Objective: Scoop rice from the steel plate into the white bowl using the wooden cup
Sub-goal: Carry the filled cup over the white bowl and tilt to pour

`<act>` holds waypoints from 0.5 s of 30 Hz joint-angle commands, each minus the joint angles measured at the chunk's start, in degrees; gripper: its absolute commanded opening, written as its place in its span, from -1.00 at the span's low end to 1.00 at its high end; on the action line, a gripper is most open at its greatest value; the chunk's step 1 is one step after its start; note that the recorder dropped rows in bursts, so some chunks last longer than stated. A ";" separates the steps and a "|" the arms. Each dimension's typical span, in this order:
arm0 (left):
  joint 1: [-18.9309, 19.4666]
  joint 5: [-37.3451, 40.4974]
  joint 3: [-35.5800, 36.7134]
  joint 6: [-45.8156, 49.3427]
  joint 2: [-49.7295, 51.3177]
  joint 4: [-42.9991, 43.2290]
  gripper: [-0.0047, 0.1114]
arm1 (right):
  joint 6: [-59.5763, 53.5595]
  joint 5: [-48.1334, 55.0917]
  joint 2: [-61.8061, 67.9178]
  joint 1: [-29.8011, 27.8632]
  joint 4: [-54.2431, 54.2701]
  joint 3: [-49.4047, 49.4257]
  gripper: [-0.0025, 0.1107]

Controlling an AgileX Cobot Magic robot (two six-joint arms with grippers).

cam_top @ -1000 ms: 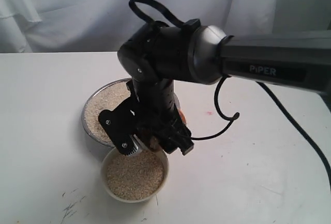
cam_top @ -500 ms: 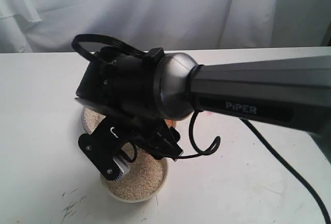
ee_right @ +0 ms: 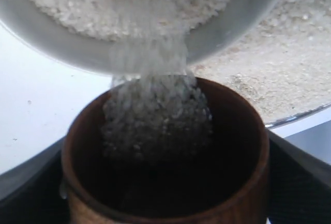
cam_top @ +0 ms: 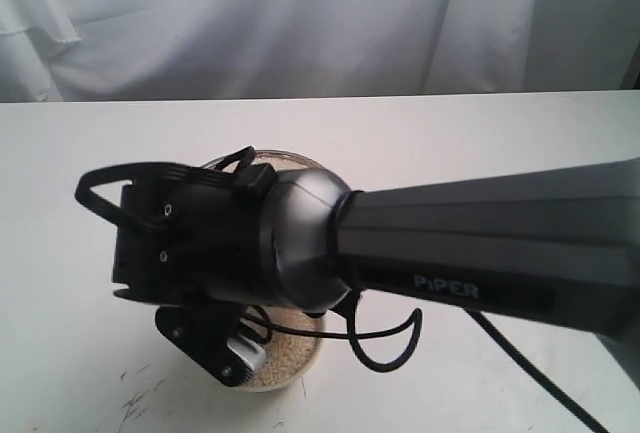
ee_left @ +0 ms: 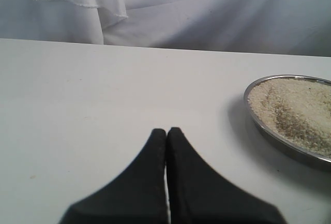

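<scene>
Steel plate: one is counted. In the left wrist view the steel plate (ee_left: 282,142) is seen lying flat on the white surface (ee_left: 77,105), off to one side of the left gripper and well apart from it.
White bowl: one is counted. The white bowl (ee_right: 243,25) is set just beside the plate. Whether the two rims touch cannot be told.
Wooden cup: one is counted. The wooden cup (ee_right: 243,203) is tipped, with its far lip brought up to the bowl's rim.
Rice: the rice (ee_right: 155,115) is found in three places. A heap is spread in the plate, the bowl is filled nearly to its rim, and grains are gathered at the cup's lip. A blurred stream of grains is seen between that lip and the bowl.
Right gripper: one is counted. The right gripper (ee_right: 165,203) is clamped on the cup, with a dark finger (ee_right: 302,182) pressed against each side of it.
Left gripper: one is counted. The left gripper (ee_left: 166,136) is pressed together with nothing pinched, its tips held well above bare surface.
In the way: in the exterior view the right arm (cam_top: 480,243) is stretched across the middle, so the cup and the right gripper are hidden. Only the plate's far rim and the near side of the bowl are shown.
Other things: a looped black cable (cam_top: 385,353) is hung under the arm. A white curtain (cam_top: 300,23) is hung behind the surface. A few dark scuff marks (cam_top: 135,403) are noted near its front edge.
</scene>
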 commanded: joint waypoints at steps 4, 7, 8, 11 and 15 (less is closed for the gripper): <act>0.11 -0.40 0.28 -0.03 -0.24 -0.09 -0.92 | 4.01 -2.60 -0.76 0.64 -5.70 4.00 -0.96; 0.11 -0.40 0.28 -0.03 -0.24 -0.09 -0.92 | 5.23 -3.10 -0.76 0.96 -6.85 4.04 -0.96; 0.11 -0.40 0.28 -0.03 -0.24 -0.09 -0.92 | 5.53 -3.10 -0.76 1.08 -6.71 4.04 -0.96; 0.11 -0.40 0.28 -0.03 -0.24 -0.09 -0.92 | 5.89 -3.19 -0.76 1.83 -6.71 4.04 -0.96; 0.11 -0.40 0.28 -0.03 -0.24 -0.09 -0.92 | 5.89 -3.44 -0.76 3.22 -7.70 4.04 -0.96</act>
